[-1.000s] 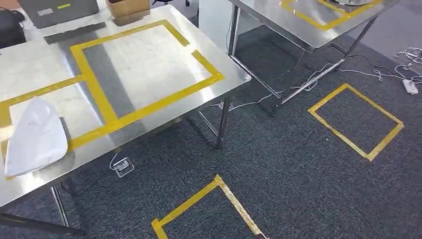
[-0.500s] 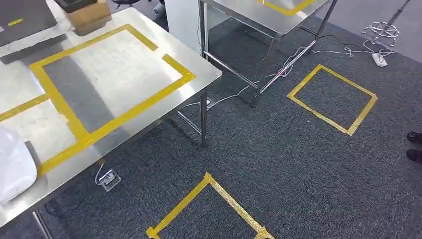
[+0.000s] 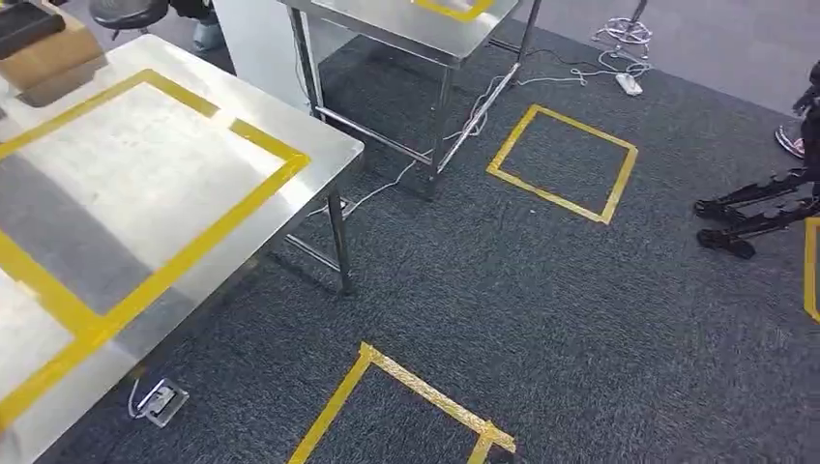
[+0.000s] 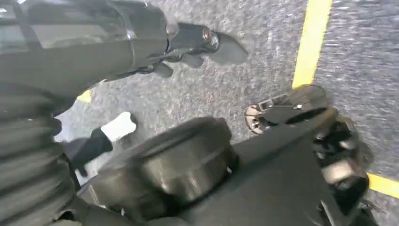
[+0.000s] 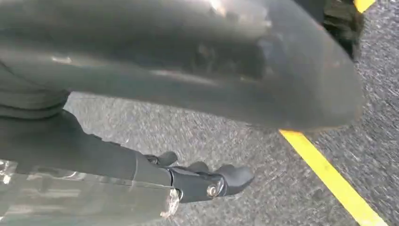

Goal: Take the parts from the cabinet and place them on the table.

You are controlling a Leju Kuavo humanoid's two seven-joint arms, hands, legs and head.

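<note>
The whole picture had slid left, so the camera turned | big steel table (image 3: 319, 145) with yellow tape sat at the left, the white part was gone from sight | left hand (image 4: 197, 44) hung over carpet, fingers apart, holding nothing | right hand (image 5: 202, 179) the same.
</note>
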